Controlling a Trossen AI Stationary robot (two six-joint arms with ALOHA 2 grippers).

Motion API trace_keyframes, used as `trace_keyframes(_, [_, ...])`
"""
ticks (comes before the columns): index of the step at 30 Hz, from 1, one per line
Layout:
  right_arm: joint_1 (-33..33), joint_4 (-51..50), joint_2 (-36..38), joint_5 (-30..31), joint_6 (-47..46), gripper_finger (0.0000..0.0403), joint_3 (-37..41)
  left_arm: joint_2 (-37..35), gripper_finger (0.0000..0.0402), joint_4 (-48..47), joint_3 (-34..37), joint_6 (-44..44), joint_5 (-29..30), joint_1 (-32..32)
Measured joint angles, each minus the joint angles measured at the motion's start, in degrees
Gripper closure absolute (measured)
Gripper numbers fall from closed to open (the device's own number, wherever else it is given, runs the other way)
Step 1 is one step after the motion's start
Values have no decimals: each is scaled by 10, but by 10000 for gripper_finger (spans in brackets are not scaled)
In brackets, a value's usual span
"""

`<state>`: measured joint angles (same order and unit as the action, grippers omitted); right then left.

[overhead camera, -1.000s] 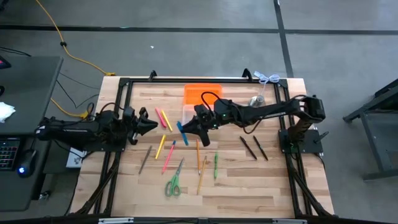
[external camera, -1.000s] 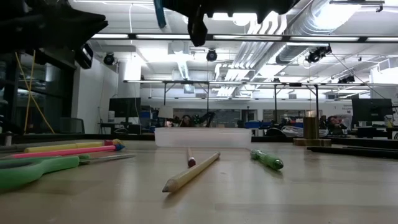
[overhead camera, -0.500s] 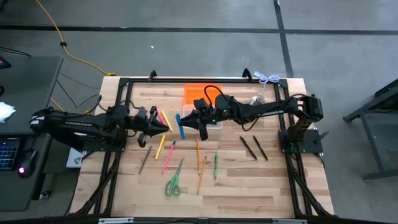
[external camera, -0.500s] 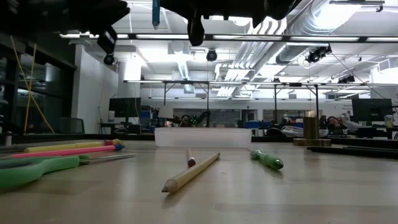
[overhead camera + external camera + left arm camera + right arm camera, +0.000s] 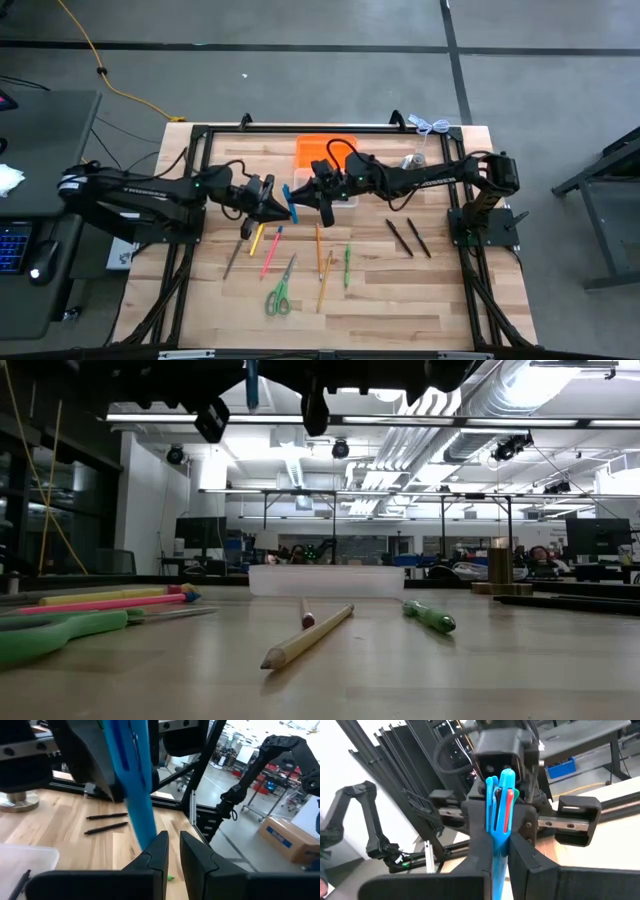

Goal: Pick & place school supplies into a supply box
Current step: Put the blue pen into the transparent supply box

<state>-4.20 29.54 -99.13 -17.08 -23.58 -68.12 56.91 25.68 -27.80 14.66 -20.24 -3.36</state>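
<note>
My right gripper is shut on a blue pen, held in the air beside the supply box, a clear box with an orange lid. My left gripper faces it from the table's left, its fingers a narrow gap apart and their tips right at the pen's lower end; whether they touch it I cannot tell. More school supplies lie flat on the table: a pink pen, a green pen and the green-handled scissors. My right gripper pinches the blue pen's barrel between its two fingers, coming level from the table's right. The pen is held crosswise between the two grippers. The pen is lifted clear of the table.
Two dark brown pens lie at the right, a silvery bell stands at the back right. A yellow pencil, a grey pencil and orange and wooden pencils lie below the grippers. Bare wood lies at the near right.
My left gripper has gone toward the table's right edge and upward, up to the blue pen in the right gripper, and has turned a little on the way. The gap between its fingers shows no change.
</note>
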Motion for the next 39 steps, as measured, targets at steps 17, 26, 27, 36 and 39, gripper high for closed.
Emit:
trace_keyframes(17, [1,-12,0,0,21,391,0,7,325,-37,-8,6,-2,0])
trace_keyframes(26, [1,-14,0,0,31,391,0,7,325,-68,-8,6,-2,0])
trace_keyframes(27, [1,-14,0,0,31,391,0,7,325,-68,-8,6,-2,0])
trace_keyframes(36, [1,-14,1,1,31,391,0,7,315,-96,-8,-3,3,0])
trace_keyframes(39, [1,-14,1,2,30,391,0,7,288,-93,-8,-8,16,0])
